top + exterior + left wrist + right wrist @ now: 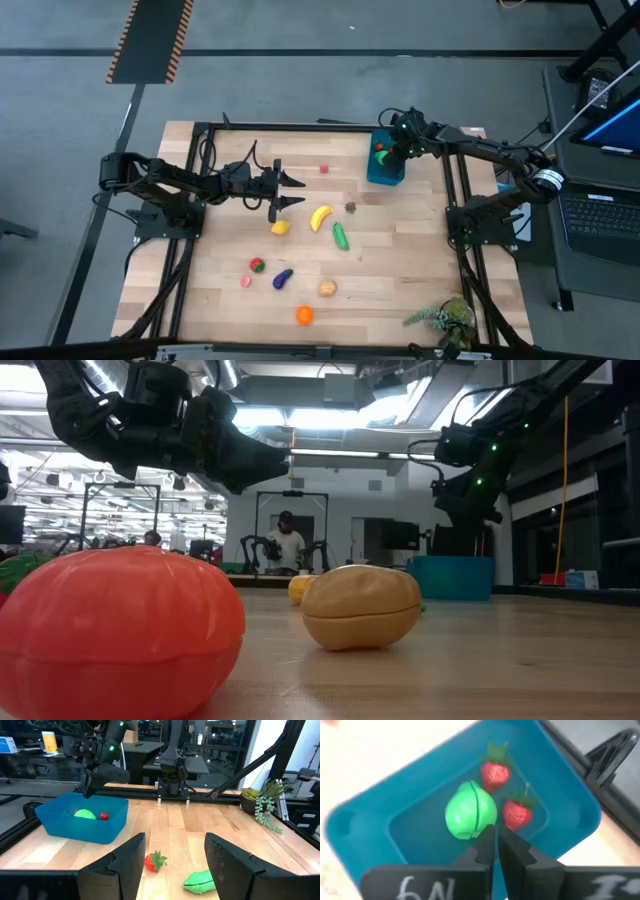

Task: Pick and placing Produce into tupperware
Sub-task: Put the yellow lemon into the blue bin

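**Right arm over the blue tub, left arm waiting mid-table**

Wooden slats fill the table (400,260), with a leafy plant sprig (445,317) at its near right corner, and the action sits at the far right side. That is where the blue tupperware (385,160) stands, and the right gripper (496,851) hangs directly above it, fingers nearly pressed together with only a thin slit between them and nothing pinched. Looking down past those fingers, the tub holds a round green fruit (470,816) and two strawberries (495,771), the green piece lying just beside both of them.

Over to the left gripper (290,191): it is raised above the board's left half, fingers spread apart and empty, pointing across toward the tub.

Plenty of produce is out on the wood. A yellow banana (320,217) and a green cucumber (341,236) lie near the centre, a yellow lemon (280,228) just below the left gripper. Farther toward the near edge come a red-and-green piece (257,265), a purple eggplant (283,279), a tan potato (327,288) and an orange fruit (304,315). A loose strawberry (154,861) lies on the boards ahead of the left gripper.
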